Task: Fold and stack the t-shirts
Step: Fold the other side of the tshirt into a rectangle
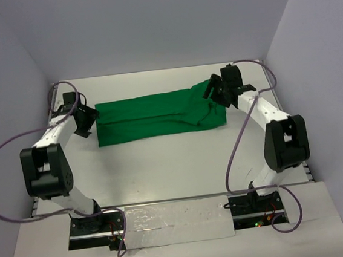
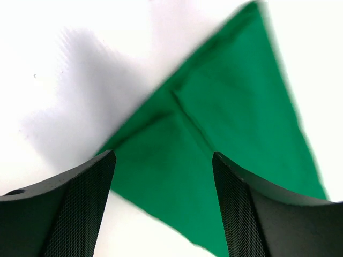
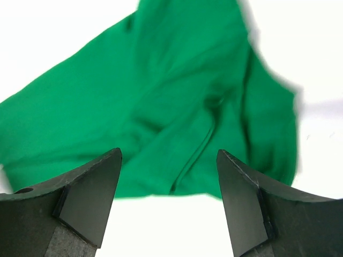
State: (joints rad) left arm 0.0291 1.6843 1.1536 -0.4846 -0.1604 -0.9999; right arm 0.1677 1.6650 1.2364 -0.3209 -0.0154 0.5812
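Top external: a soft green t-shirt [image 1: 152,115] lies in a long rumpled band. Left gripper [image 2: 163,160] and right gripper [image 3: 169,155] hover at its ends, jaws apart, empty.

The t-shirt [image 1: 158,114] is laid on the table [image 1: 163,172] as a long band running left to right across the far half. The left gripper [image 1: 89,120] is set at the band's left end and the right gripper [image 1: 214,91] above its right end, and in each wrist view the cloth is seen below and ahead of the fingers. The left arm's base [image 1: 94,223] and the right arm's base [image 1: 257,206] are fixed at the near edge, well apart from the cloth.
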